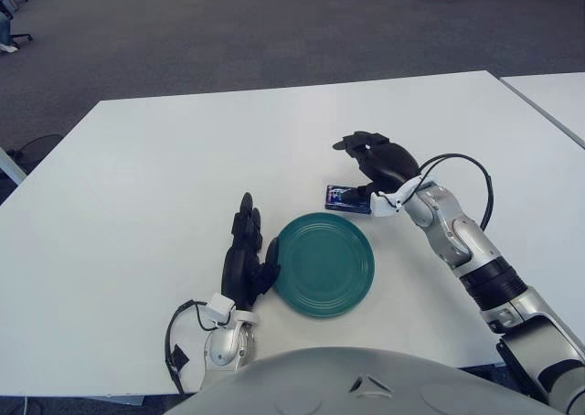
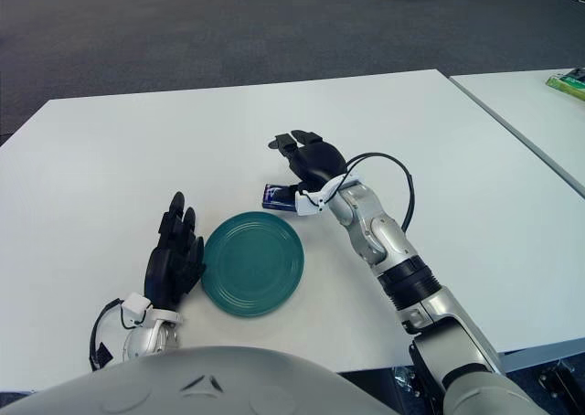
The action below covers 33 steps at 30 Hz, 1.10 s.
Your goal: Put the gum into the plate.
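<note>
Right hand [image 1: 375,164] hovered over the small blue rectangular gum pack [image 1: 345,198], fingers [image 1: 353,143] spread apart, thumb beside its right end — nothing gripped yet. Pack lay flat on the white worktop [image 1: 137,186], just behind the round teal plate [image 1: 324,264]. Risk — a shallow pinch could skid it away. Left hand [image 1: 245,260] open, left of plate.
</note>
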Each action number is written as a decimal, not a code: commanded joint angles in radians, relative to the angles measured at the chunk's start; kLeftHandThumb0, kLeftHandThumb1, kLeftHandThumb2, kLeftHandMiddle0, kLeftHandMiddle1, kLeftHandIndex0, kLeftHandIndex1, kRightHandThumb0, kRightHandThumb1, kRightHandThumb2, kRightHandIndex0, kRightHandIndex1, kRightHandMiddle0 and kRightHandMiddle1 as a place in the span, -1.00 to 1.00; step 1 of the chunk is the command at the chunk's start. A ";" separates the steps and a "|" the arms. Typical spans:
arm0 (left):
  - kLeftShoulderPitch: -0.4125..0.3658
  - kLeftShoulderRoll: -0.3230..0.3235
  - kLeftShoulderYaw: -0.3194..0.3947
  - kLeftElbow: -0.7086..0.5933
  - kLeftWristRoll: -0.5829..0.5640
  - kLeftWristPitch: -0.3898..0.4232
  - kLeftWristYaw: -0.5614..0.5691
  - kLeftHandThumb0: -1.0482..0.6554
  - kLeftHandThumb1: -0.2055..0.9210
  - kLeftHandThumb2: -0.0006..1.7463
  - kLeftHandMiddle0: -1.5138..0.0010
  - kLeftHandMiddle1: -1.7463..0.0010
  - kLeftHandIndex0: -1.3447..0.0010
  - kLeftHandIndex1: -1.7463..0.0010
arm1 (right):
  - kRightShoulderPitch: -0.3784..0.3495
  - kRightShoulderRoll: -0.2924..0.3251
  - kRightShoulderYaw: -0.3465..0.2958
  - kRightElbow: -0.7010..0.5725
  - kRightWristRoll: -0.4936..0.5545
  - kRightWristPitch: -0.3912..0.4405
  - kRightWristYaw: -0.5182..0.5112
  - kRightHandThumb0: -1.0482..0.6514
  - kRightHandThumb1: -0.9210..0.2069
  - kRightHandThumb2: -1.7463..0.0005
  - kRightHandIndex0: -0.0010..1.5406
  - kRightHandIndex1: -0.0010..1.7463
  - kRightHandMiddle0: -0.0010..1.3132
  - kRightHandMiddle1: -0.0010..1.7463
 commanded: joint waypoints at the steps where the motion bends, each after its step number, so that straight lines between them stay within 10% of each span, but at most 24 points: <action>1: -0.026 -0.034 0.020 0.141 -0.042 0.032 -0.011 -0.88 1.00 -0.56 1.00 1.00 1.00 0.93 | 0.025 -0.014 0.013 0.044 -0.017 -0.019 -0.034 -0.74 -1.00 0.40 -0.68 -0.99 -1.00 -0.23; 33: -0.020 -0.050 0.011 0.108 -0.094 0.080 -0.022 -0.82 1.00 -0.52 1.00 1.00 1.00 0.93 | -0.039 0.051 0.109 0.455 0.002 -0.101 -0.161 -0.63 -1.00 0.49 -0.56 -0.97 -1.00 -0.27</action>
